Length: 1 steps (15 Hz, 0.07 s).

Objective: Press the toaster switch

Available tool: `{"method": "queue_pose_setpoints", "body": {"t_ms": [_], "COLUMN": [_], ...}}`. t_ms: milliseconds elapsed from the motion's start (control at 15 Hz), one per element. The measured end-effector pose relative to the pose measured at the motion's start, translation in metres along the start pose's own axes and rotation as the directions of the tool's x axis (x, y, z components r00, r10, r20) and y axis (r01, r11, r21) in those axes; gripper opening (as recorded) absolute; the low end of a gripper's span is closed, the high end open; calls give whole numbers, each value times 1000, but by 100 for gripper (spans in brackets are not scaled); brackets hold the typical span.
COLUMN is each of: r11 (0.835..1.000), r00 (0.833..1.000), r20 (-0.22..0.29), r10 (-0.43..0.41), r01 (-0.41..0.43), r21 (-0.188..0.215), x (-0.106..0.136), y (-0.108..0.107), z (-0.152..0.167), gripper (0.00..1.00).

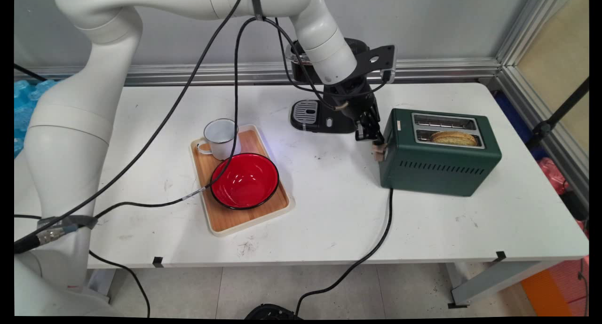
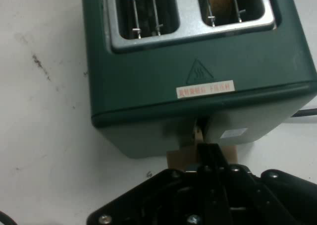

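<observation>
The gripper (image 1: 376,143) is down at the end of the green toaster (image 1: 439,162), on its little tan lever (image 2: 184,158). Its fingers are pressed together. A slice of bread (image 1: 454,137) sits in one slot. The toaster stands on the white surface (image 1: 329,211), near a tray (image 1: 225,223) with a red bowl (image 1: 244,180) and a cup (image 1: 218,137).

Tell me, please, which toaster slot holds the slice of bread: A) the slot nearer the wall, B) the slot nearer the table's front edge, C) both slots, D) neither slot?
B: in the main view the slice of bread sits in the toaster's front slot, and the slot behind it is empty.
</observation>
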Motion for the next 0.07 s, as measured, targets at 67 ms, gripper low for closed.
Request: {"method": "queue_pose_setpoints", "body": {"t_ms": [67], "r11": [1000], "r00": [1000], "r20": [1], "r10": [0], "r01": [0], "r21": [1], "x": [0], "y": [0], "z": [1], "gripper": [0]}}
